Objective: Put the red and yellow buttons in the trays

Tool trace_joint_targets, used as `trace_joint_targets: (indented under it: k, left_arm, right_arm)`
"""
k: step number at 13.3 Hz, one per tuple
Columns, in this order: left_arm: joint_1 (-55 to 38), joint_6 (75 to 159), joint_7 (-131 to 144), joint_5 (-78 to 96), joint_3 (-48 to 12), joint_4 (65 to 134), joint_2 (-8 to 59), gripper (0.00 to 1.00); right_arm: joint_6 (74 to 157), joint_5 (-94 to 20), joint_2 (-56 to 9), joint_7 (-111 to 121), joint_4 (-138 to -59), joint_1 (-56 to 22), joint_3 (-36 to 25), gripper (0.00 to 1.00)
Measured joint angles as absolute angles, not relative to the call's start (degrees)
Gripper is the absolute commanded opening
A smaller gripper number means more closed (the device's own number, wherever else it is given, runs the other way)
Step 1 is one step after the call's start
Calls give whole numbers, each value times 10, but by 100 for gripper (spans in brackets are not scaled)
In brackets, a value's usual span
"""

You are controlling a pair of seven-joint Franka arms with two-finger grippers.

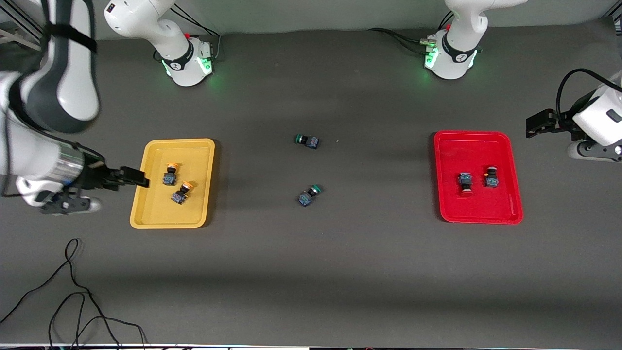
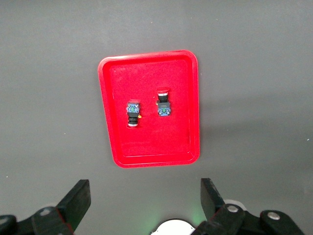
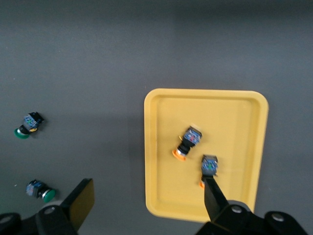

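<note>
**Mia:** Where are the buttons now?

**Ben:** The 2 yellow buttons lie in the yellow tray (image 1: 151, 214). One yellow button (image 1: 170, 174) is nearer the robots, and the other yellow button (image 1: 181, 192) is just beside it, nearer the front camera. The yellow tray sits at the right arm's end of the table.

**Mia:** And the red ones?

**Ben:** In the red tray (image 1: 449, 209), at the left arm's end. One red button (image 1: 465, 183) lies next to the other red button (image 1: 491, 178), close but not touching. All 4 lie on their sides, I think because they were let go and tipped over.

**Mia:** So each color went to its own tray?

**Ben:** Yes. It looks to me like the job is done.

**Mia:** What about those 2 in the middle?

**Ben:** Those are green buttons. One green button (image 1: 307, 141) and the other green button (image 1: 309, 194) lie on the bare table (image 1: 311, 272), between the trays. No tray is green, so they are left alone.

**Mia:** What are the hands doing?

**Ben:** The right gripper (image 1: 138, 177) is over the edge of the yellow tray. Its fingers are spread wide and hold nothing. The left gripper (image 2: 145, 199) is up in the air off the red tray's end of the table. Its fingers are spread wide too, with nothing between them.

**Mia:** Why spread?

**Ben:** I guess nothing is left to carry.
</note>
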State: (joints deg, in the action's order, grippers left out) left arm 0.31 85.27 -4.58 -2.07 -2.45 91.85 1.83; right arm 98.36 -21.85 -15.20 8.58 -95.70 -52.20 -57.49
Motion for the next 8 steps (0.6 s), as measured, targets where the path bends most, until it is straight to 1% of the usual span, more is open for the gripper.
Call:
trace_joint_targets:
  k: [2,3,4,6,7,8]
  left_arm:
    - [-9,859,-46,-18,-12,919,18,100]
    - [-9,862,-43,-16,-10,919,18,100]
    - [-9,865,-34,-15,-9,919,17,100]
    - [-12,880,-7,-14,-8,919,17,100]
    - [-13,882,-2,-14,-9,919,17,100]
    - [-14,882,-2,-14,-9,919,17,100]
  right_arm:
    - [949,-166,-107,50,-942,-515,-555,100]
    - [942,-135,-80,36,-938,-492,-518,100]
    - [940,-102,-53,21,-938,-449,-458,100]
    - [931,-47,-2,-5,-943,-343,-317,100]
    - [931,-36,16,-11,-951,-303,-265,100]
    - [931,-32,30,-15,-961,-268,-227,100]
